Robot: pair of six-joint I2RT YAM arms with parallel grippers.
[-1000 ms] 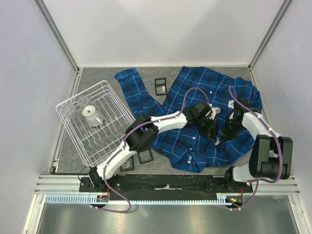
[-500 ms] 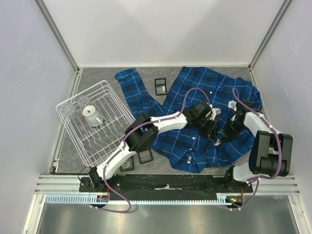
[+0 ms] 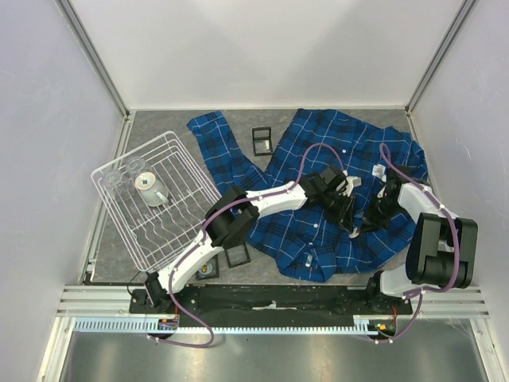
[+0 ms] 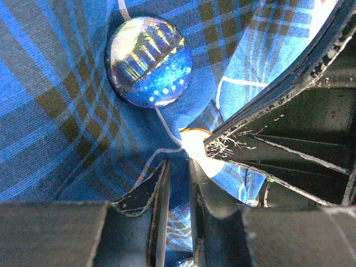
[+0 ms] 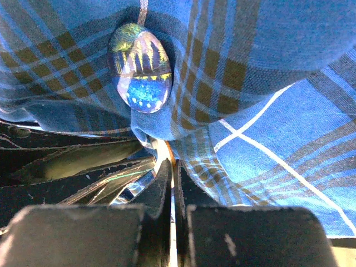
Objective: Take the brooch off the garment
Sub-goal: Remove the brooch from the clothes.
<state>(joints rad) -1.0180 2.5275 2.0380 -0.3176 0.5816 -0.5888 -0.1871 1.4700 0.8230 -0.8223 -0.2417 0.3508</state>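
brooch (image 4: 148,61) still pinned to the garment (image 3: 342,131), which lies over the right half of the table (image 3: 159,127). Over the last second the right arm only nudges and the left barely moves. left gripper (image 4: 176,186) nips a fabric fold just under the brooch. right gripper (image 5: 171,178) is clenched on the same bunch. Nothing freed yet; they're probably still setting the hold.

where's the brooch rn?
Brooch sits on the garment, upper left in the left wrist view, just beyond the left gripper tips; the shut right gripper sits just below it.
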